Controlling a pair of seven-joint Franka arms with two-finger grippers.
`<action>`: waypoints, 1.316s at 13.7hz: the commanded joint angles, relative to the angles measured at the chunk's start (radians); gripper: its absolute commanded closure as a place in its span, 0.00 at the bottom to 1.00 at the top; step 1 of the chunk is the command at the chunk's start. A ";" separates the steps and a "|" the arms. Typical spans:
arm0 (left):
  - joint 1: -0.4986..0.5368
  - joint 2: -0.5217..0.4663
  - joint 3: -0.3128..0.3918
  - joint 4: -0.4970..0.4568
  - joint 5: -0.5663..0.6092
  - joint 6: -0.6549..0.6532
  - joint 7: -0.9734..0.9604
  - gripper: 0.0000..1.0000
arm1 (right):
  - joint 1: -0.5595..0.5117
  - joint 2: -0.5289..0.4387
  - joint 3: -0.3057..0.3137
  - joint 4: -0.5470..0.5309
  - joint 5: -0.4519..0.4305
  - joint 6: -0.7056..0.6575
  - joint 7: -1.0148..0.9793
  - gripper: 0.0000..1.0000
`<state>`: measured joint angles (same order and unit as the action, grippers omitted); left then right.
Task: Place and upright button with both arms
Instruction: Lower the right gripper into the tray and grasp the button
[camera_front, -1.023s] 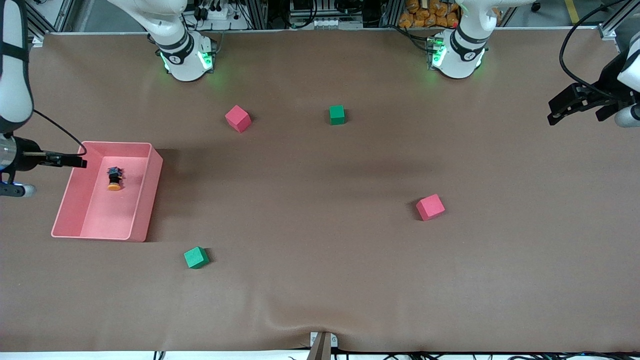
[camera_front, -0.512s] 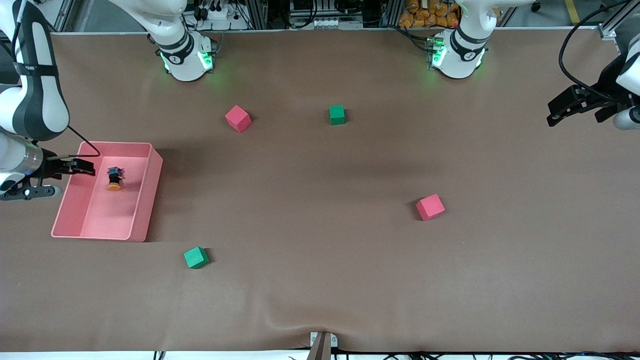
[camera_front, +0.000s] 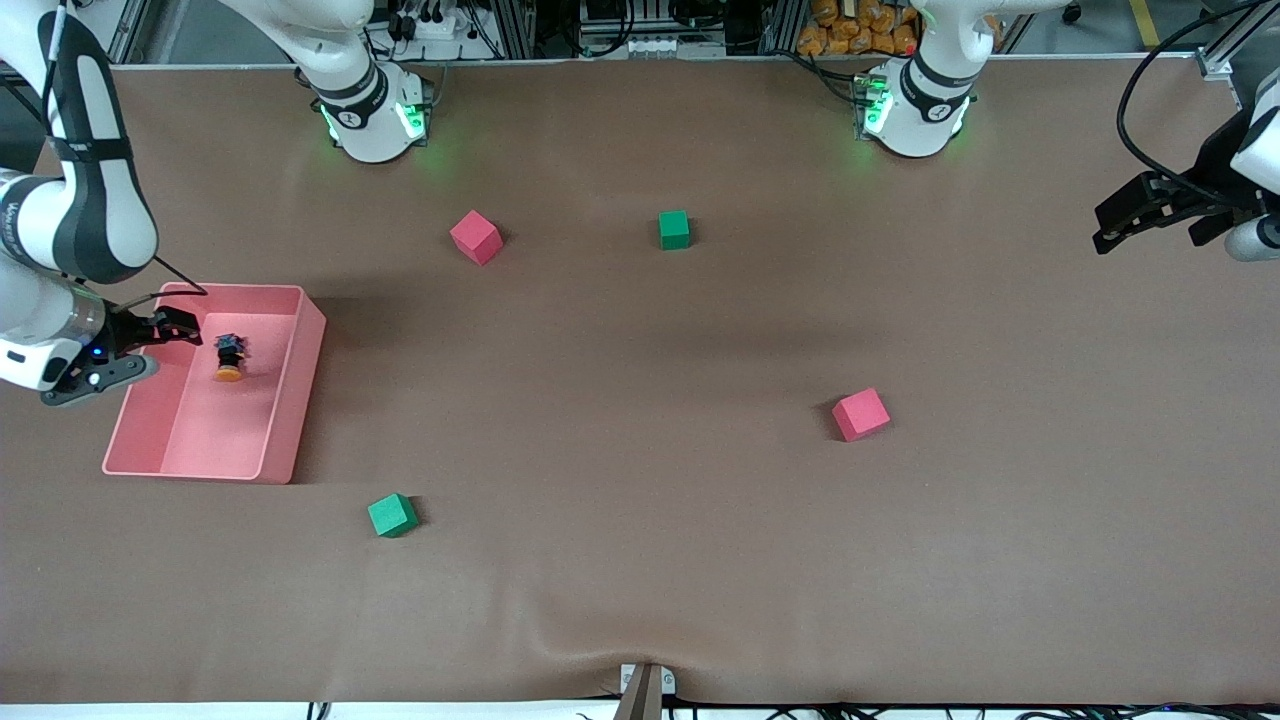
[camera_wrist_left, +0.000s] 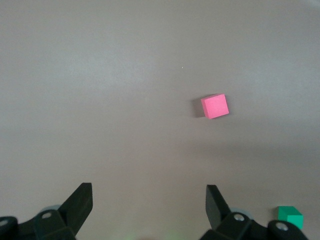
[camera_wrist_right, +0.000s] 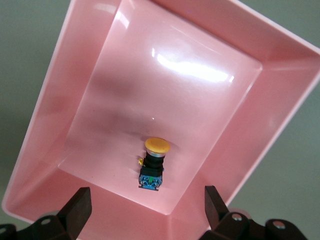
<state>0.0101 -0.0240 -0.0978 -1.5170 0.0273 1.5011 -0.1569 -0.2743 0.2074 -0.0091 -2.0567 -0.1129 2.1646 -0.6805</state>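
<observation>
Right gripper (camera_front: 168, 330), fingers spread and empty, hangs over the rim of the pink tray (camera_front: 285, 400) at the right arm's end. Button (camera_front: 230, 358) lies on its side in the tray, just beside the gripper, untouched. Left gripper (camera_front: 1125, 222) waits spread, well apart.

Both my arms: white shells, dark grey bands.

I see green lights on the right arm (camera_front: 75, 215) and left arm (camera_front: 935, 90) bases, black cables, black grippers with round screws; a small blue light, I think, near the right wrist.
</observation>
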 joint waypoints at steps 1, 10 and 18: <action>0.011 0.004 -0.005 0.012 -0.017 -0.006 0.016 0.00 | -0.019 0.029 0.008 -0.017 -0.019 0.087 -0.066 0.00; 0.011 0.004 -0.005 0.014 -0.017 -0.005 0.016 0.00 | -0.088 0.124 0.009 -0.201 -0.014 0.411 -0.125 0.00; 0.010 0.009 -0.005 0.014 -0.018 -0.005 0.014 0.00 | -0.112 0.173 0.009 -0.195 -0.013 0.448 -0.132 0.00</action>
<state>0.0102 -0.0226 -0.0979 -1.5172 0.0273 1.5011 -0.1569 -0.3627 0.3662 -0.0103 -2.2215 -0.1143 2.5116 -0.7634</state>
